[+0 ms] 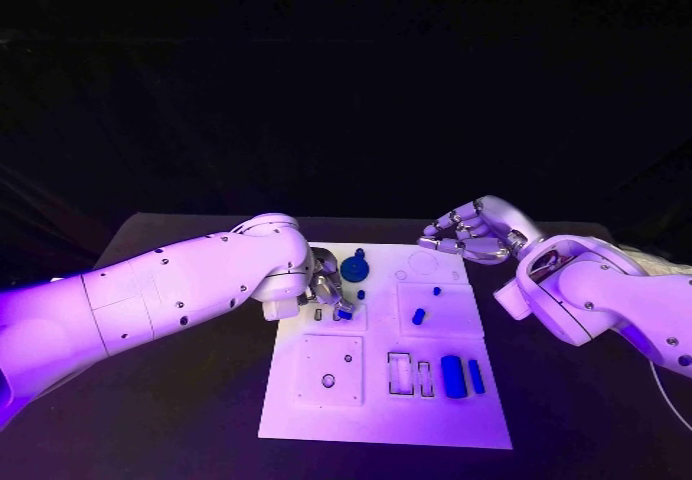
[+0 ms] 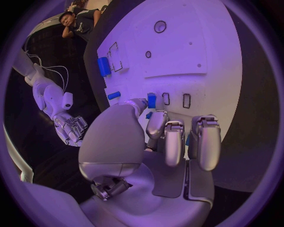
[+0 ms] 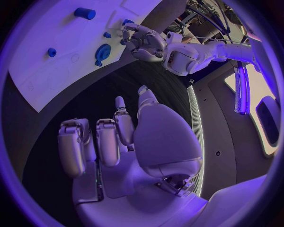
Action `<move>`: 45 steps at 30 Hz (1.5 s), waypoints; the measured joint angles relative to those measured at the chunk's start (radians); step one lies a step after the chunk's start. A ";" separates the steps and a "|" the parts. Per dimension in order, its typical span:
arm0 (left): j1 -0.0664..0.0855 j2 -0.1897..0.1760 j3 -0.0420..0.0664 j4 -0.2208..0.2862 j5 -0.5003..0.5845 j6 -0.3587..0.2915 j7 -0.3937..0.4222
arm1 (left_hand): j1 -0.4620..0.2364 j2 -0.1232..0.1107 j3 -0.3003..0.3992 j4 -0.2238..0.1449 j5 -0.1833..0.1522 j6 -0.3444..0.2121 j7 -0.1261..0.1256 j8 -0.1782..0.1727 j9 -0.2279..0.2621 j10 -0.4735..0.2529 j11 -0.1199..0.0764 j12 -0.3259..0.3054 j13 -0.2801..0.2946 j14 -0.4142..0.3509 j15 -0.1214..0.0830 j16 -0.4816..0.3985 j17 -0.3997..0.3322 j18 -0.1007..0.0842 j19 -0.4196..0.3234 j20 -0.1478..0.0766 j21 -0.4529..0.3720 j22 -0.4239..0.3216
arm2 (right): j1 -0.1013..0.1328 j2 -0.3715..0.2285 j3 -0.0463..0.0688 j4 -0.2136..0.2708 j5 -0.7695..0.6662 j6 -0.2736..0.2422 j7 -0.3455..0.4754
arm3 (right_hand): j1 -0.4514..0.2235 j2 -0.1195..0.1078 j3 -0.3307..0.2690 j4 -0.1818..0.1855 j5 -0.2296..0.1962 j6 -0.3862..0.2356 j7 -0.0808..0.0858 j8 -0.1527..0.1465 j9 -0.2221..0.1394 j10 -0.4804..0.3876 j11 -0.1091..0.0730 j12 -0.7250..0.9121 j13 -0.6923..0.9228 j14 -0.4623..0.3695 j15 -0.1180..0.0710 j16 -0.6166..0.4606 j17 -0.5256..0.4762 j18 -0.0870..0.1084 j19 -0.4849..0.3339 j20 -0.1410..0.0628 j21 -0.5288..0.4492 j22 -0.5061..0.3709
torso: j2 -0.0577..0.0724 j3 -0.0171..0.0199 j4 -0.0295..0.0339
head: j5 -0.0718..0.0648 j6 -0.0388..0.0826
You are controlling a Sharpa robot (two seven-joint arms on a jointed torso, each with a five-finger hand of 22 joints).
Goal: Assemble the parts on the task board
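The white task board (image 1: 375, 420) (image 2: 177, 52) (image 3: 47, 28) lies mid-table. My left hand (image 1: 320, 283) (image 2: 160, 137) (image 3: 145, 41) hovers low over its far left part, fingers curled down. Thumb and first finger pinch a small blue part (image 2: 151, 100) (image 1: 343, 313) at a row of narrow slots, beside two empty slots. A blue gear (image 1: 355, 268) (image 3: 103, 51) lies just beyond that hand. My right hand (image 1: 469, 232) (image 3: 130, 142) (image 2: 71, 128) hangs off the board's far right corner, fingers curled in with nothing in them.
On the board's right half lie a short blue cylinder (image 1: 418, 316) (image 3: 84, 13) and a tiny blue piece (image 1: 437, 291). Two blue bars (image 1: 453, 376) (image 2: 103, 66) sit near the front beside empty rectangular slots (image 1: 400, 372). A square plate with a hole (image 1: 329, 380) is front left.
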 measured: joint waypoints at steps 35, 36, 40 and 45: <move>-0.057 -0.085 -0.002 0.109 -0.135 -0.199 0.000 | -0.047 -0.016 0.070 -0.040 -0.004 0.006 0.002 0.014 0.022 0.026 -0.005 0.024 0.030 0.000 0.000 0.000 0.000 0.000 0.000 0.000 0.004 0.000 | -0.001 -0.007 0.000 -0.004 0.001 0.001 0.003 | 0.000 0.000 -0.003 0.003 0.004 -0.007 0.000 -0.002 0.002 0.000 0.000 0.000 0.013 0.000 0.000 -0.004 0.001 0.000 0.000 0.000 -0.004 0.001 | 0.002 0.0039 0.0041 | 0.007 0.001; -0.057 -0.085 -0.002 0.109 -0.137 -0.197 0.000 | -0.048 -0.017 0.071 -0.040 -0.004 0.006 0.002 0.014 0.022 0.026 -0.005 0.024 0.030 0.000 0.000 0.000 0.000 0.000 0.000 0.000 0.004 0.000 | -0.001 -0.007 0.000 -0.004 0.001 0.001 0.003 | 0.000 0.000 -0.003 0.003 0.004 -0.007 0.000 -0.002 0.002 0.000 0.000 0.000 0.013 0.000 0.000 -0.004 0.001 0.000 0.000 0.000 -0.004 0.001 | 0.002 0.0039 0.0043 | 0.006 0.001; -0.057 -0.085 -0.002 0.109 -0.143 -0.189 0.000 | -0.048 -0.017 0.071 -0.040 -0.004 0.007 0.003 0.014 0.022 0.026 -0.005 0.024 0.032 0.000 0.000 0.000 0.000 -0.011 0.000 0.000 0.004 0.000 | -0.001 -0.007 0.000 -0.004 0.001 0.001 0.003 | 0.000 0.000 -0.003 0.003 0.004 -0.007 0.000 -0.002 0.002 0.000 0.000 0.000 0.013 0.000 0.000 -0.004 0.001 0.000 0.000 0.000 -0.004 0.000 | 0.002 0.0039 0.0046 | 0.005 0.000; -0.056 -0.084 -0.001 0.109 -0.147 -0.177 0.001 | -0.059 -0.016 0.072 -0.041 -0.004 0.011 0.000 0.014 0.024 0.026 -0.005 0.024 0.032 0.000 0.000 0.000 0.000 -0.011 0.000 0.000 0.004 0.000 | -0.001 -0.007 0.000 -0.003 0.001 0.001 0.004 | 0.000 0.000 -0.003 0.003 0.004 -0.007 0.000 -0.002 0.002 0.000 0.000 0.000 0.013 0.000 0.000 -0.004 0.000 0.000 0.000 0.000 -0.004 0.000 | 0.002 0.0038 0.0046 | 0.005 0.000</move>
